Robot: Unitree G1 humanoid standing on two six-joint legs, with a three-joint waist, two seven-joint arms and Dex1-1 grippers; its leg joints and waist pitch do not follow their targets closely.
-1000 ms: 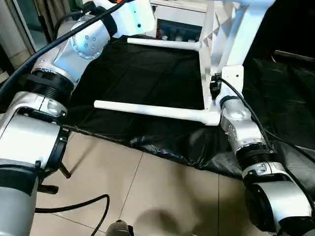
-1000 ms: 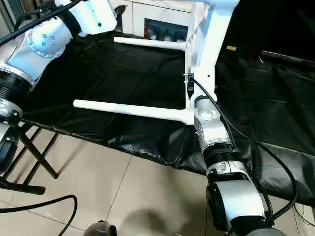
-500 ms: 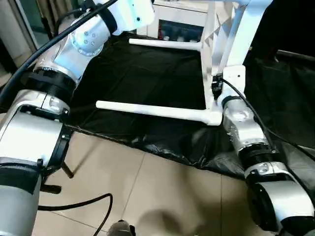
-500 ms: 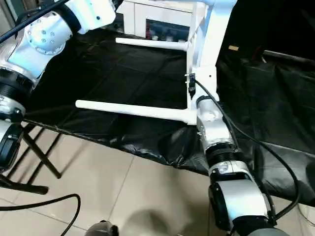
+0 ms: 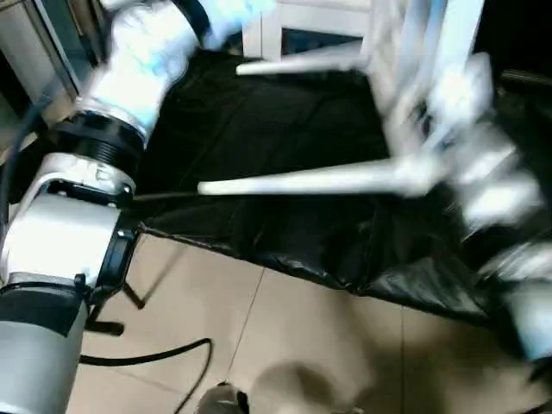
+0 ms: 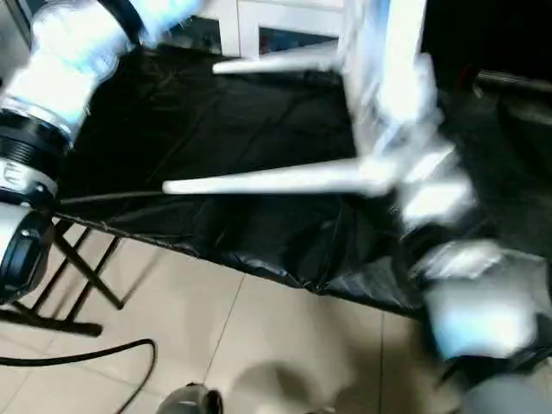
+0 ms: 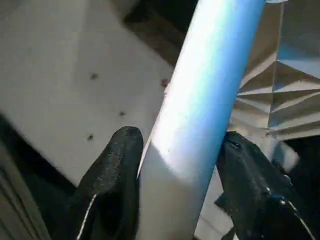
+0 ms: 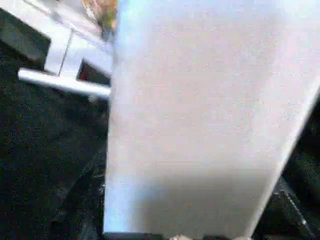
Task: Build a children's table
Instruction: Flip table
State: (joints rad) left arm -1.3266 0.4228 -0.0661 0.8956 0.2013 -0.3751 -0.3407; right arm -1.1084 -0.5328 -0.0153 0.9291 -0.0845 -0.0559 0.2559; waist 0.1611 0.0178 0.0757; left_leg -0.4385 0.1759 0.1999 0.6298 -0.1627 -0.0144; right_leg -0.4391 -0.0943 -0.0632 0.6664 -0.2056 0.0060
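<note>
The robot is now swinging the children's table [image 5: 414, 95] on its side over the black cloth [image 5: 285, 129], left gripper [image 7: 172, 165] clamped on a leg [image 7: 200, 110], the right gripper closed on the table.

A black sheet [image 5: 259, 129] covers the worktop and hangs crumpled over its near edge [image 6: 285, 263]. The white children's table [image 5: 405, 112] is held tipped on its side over the sheet, toward the worktop's right side, two legs [image 6: 276, 181] reaching out above the sheet toward the left edge. Beige floor tiles [image 5: 285, 345] lie below, with a black cable [image 6: 78, 358] on them.
</note>
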